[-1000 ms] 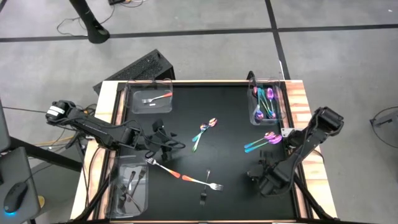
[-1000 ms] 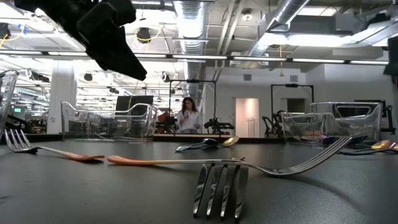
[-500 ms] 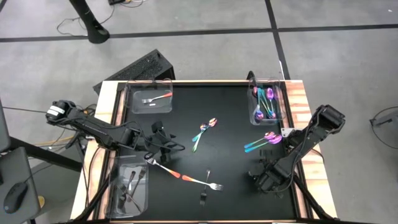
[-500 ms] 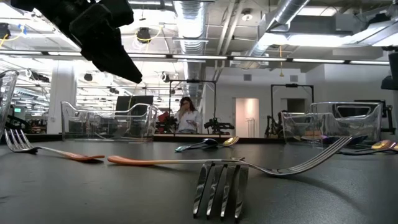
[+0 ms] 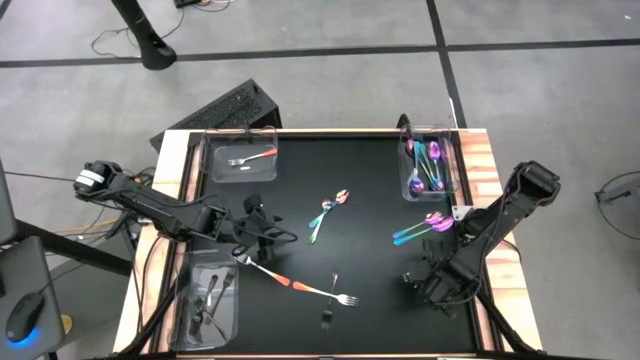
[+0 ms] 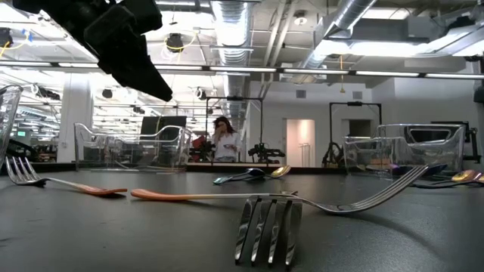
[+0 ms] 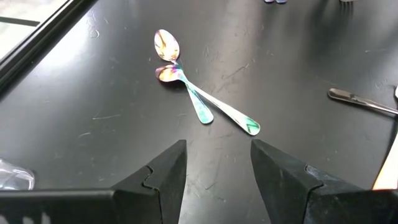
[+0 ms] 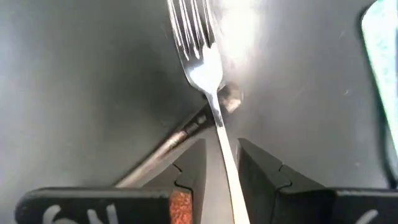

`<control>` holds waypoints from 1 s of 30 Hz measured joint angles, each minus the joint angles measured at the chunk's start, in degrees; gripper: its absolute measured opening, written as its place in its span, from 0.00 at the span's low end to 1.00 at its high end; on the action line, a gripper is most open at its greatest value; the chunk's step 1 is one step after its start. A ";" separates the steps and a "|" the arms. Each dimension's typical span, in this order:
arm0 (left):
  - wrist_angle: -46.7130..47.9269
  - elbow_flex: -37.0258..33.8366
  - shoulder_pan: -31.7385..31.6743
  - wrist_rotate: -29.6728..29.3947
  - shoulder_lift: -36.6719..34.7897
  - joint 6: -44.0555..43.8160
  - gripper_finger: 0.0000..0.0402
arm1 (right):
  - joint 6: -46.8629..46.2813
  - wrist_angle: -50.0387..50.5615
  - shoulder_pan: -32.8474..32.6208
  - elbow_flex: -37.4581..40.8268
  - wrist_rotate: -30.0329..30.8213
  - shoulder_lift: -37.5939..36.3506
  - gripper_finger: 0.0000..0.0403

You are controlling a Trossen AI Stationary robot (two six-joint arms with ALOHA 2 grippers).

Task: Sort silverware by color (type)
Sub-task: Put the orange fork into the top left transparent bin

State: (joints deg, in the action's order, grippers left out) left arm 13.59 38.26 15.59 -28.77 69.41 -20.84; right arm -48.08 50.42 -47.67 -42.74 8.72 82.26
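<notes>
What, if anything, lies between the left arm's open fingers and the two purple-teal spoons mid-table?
Nothing visible. Only bare black mat lies between the left gripper and the two touching spoons. The orange-handled forks lie off to one side, out of that path.

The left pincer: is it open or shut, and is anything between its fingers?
Open and empty: the left pincer shows bare black table between its fingers.
</notes>
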 joint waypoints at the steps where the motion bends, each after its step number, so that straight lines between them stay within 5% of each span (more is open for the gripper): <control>1: 0.02 0.00 0.00 -0.02 0.00 0.00 0.42 | -0.03 -1.39 -0.06 0.84 -0.06 0.28 0.27; 10: 0.00 0.00 0.00 -0.07 0.00 0.01 0.42 | 0.06 -10.22 1.81 6.51 -0.35 0.24 0.25; 18: -3.03 0.00 -0.27 -0.17 0.48 -1.76 0.42 | 0.09 -11.84 7.25 6.81 -0.72 -2.20 0.03; 26: -30.96 0.08 -0.71 4.75 10.89 7.19 0.42 | 2.52 -30.66 14.81 6.90 32.91 -8.86 0.01; 30: -46.55 0.11 -1.73 7.83 18.34 9.29 0.42 | 14.95 -49.01 18.77 6.84 41.36 -8.77 0.01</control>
State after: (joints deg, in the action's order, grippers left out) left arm -32.97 38.37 13.86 -20.94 87.75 -11.55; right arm -33.13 1.40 -28.90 -35.90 50.08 73.50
